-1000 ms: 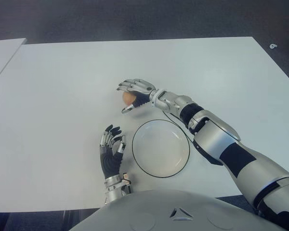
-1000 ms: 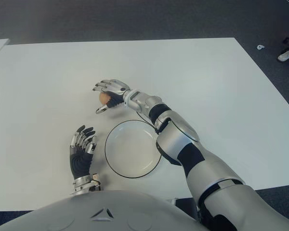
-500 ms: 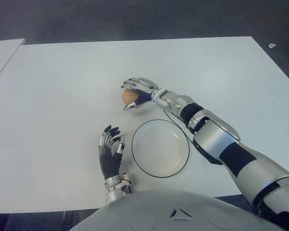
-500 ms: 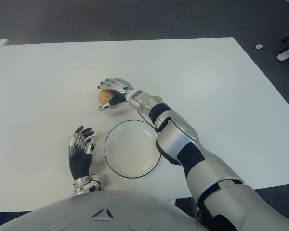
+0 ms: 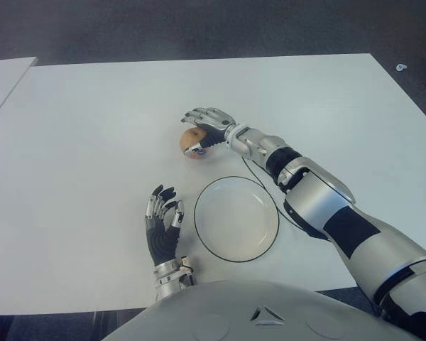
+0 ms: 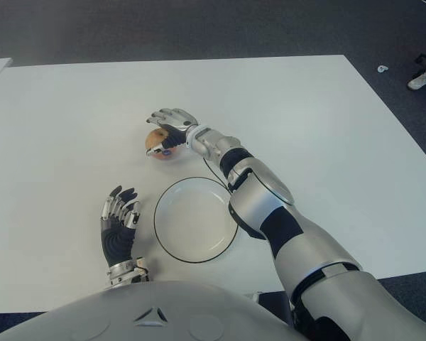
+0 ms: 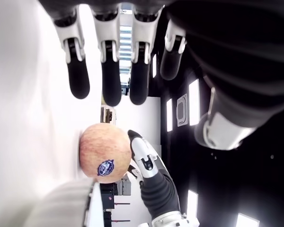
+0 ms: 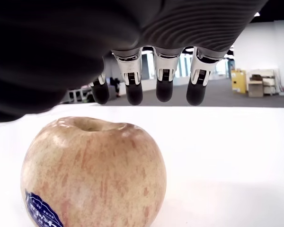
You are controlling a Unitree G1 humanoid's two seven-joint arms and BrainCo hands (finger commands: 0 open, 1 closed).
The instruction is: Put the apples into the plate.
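Note:
One pale red-yellow apple (image 5: 192, 143) with a blue sticker stands on the white table (image 5: 92, 142), just beyond the plate's far-left rim. The white plate (image 5: 236, 220) with a dark rim is empty. My right hand (image 5: 200, 131) hovers over the apple, palm down. In the right wrist view its fingers (image 8: 163, 80) stretch out straight above the apple (image 8: 92, 175) without touching it. The thumb (image 7: 144, 161) stands close against the apple's side (image 7: 105, 158). My left hand (image 5: 163, 224) shows left of the plate, fingers (image 7: 111, 71) spread and holding nothing.
The table's near edge runs just behind my left wrist. A second white table (image 5: 3, 78) adjoins at the far left. Dark floor lies beyond the far edge, with a small white object (image 5: 402, 68) on it at the right.
My right hand has shifted rightward and toward the table's far edge, uncovering more of it. The apple has stayed near the same spot. The left hand has not moved.

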